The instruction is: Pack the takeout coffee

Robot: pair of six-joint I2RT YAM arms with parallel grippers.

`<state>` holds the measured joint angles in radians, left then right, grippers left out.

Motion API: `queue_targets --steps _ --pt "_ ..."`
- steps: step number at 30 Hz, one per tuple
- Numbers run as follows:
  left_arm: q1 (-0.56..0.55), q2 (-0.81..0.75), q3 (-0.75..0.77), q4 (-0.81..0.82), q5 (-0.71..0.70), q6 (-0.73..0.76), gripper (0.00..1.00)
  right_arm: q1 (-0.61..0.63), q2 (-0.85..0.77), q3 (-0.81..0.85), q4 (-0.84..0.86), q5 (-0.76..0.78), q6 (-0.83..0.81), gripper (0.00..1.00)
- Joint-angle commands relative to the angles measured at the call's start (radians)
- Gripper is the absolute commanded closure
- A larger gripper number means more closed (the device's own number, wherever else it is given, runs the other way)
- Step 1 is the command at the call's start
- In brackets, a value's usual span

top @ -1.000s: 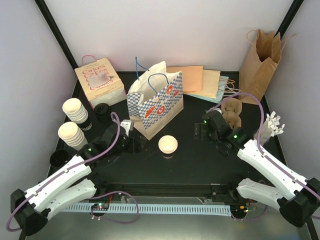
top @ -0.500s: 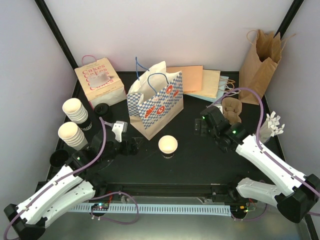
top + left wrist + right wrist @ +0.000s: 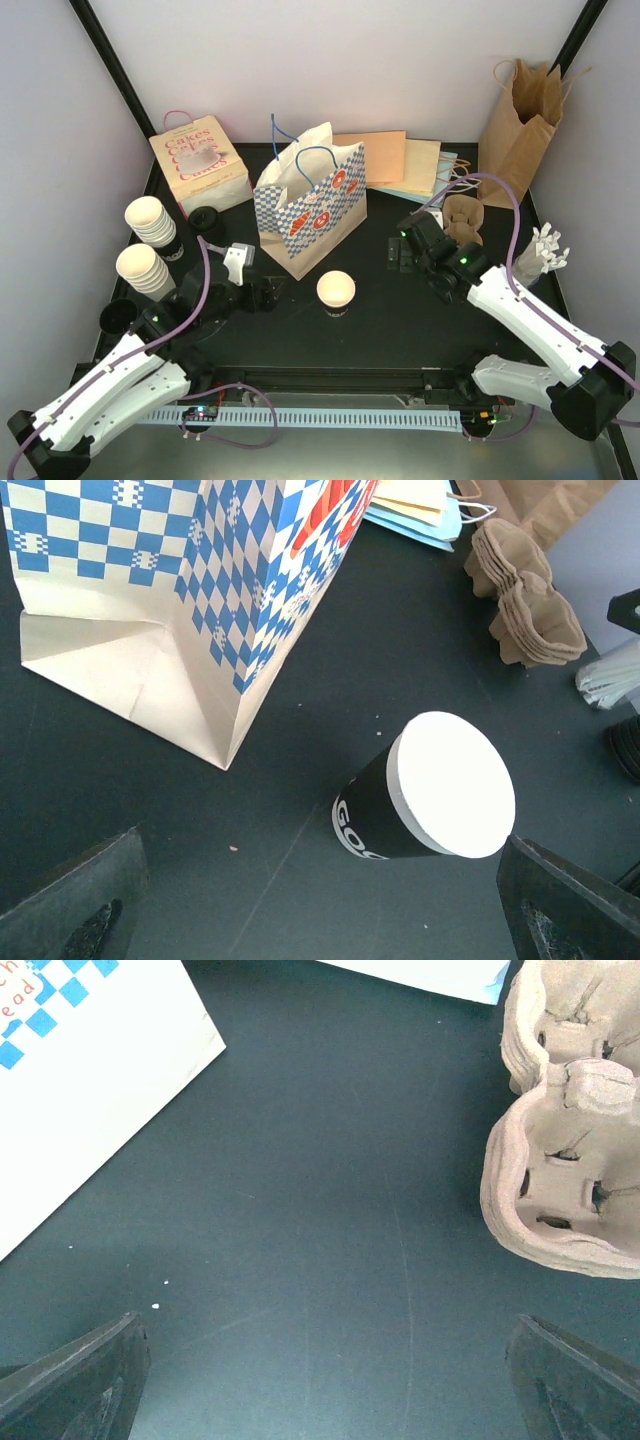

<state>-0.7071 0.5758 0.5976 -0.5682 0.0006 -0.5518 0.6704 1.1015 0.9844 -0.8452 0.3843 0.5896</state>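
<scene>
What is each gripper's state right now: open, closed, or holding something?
Left gripper: open, holding nothing.
Right gripper: open, holding nothing.

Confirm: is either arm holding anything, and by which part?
Nothing held. Left gripper and right gripper are open and empty; the black-sided paper cup stands free.

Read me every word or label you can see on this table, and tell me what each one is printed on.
"Cakes": on the cake box; the lines beneath it are too blurred to read.
"GO": white letters on the cup, on its black band; the rest is hidden.
"ead": red letters on the checked bag, cut off at the picture's edge.
The bag's red front design is too small to read.
</scene>
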Motion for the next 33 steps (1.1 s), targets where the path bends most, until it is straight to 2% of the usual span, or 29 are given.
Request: queue_targets --steps 1,15,28,33 --pt "0.004 -0.009 0.009 0.034 0.000 0.005 0.02 -0.007 0.011 0.025 0.020 0.027 0.008 0.00" --pt "0.004 -0.021 -0.024 0.070 0.000 -0.018 0.01 -0.006 0.013 0.025 -0.011 0.054 0.018 0.00" --pt "0.004 -0.052 -0.120 0.178 0.165 -0.004 0.01 -0.009 0.015 0.029 -0.029 0.059 0.001 0.00" --pt "0.004 -0.083 -0.162 0.173 0.135 -0.047 0.01 -0.081 -0.027 0.021 -0.024 0.019 -0.001 0.00"
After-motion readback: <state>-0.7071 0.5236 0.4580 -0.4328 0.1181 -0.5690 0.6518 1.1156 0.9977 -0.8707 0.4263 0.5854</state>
